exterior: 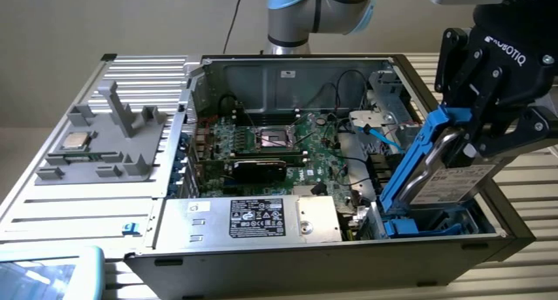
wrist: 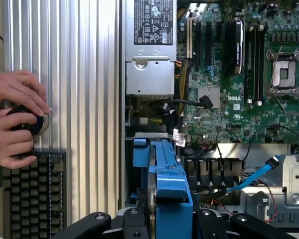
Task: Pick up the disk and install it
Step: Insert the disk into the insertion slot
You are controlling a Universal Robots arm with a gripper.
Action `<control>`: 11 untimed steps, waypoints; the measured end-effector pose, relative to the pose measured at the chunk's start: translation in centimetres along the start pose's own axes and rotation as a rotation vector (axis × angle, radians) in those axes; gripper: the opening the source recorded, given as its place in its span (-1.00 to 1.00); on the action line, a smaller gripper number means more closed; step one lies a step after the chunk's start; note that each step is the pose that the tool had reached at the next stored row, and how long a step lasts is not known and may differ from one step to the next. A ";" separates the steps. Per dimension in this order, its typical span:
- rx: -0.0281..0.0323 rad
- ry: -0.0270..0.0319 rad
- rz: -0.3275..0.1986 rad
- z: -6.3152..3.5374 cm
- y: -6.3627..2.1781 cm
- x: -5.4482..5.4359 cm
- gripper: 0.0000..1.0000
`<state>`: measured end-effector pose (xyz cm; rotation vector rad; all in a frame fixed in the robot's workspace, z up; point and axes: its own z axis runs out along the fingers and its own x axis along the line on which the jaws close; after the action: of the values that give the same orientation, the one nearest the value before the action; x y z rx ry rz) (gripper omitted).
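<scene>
The disk (exterior: 455, 183), a silver-grey drive with a white label clipped in a blue frame (exterior: 413, 172), hangs tilted over the front corner of the open computer case on the exterior view's right. Its lower end reaches down into the blue drive bay (exterior: 436, 223). My black gripper (exterior: 475, 138) is shut on the disk's upper end. In the wrist view the blue frame (wrist: 165, 181) runs straight out from between my black fingers (wrist: 94, 223), above the bay next to the motherboard.
A silver power supply (exterior: 261, 218) with a black label sits beside the bay, with the motherboard (exterior: 288, 140) and a blue cable (exterior: 383, 135) behind it. A small CPU chip (exterior: 74, 141) lies on the grey fixture. A person's hands (wrist: 15, 119) rest by a keyboard (wrist: 35, 196).
</scene>
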<state>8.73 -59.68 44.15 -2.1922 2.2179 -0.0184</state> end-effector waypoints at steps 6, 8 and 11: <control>-0.0002 0.0003 0.000 0.06 0.00 -0.1 -0.25; -0.0003 0.0002 0.000 0.16 0.00 -0.1 -0.25; 0.0002 0.0002 0.000 0.41 0.00 -0.1 -0.25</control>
<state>8.74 -59.54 43.74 -2.1927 2.2174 -0.0189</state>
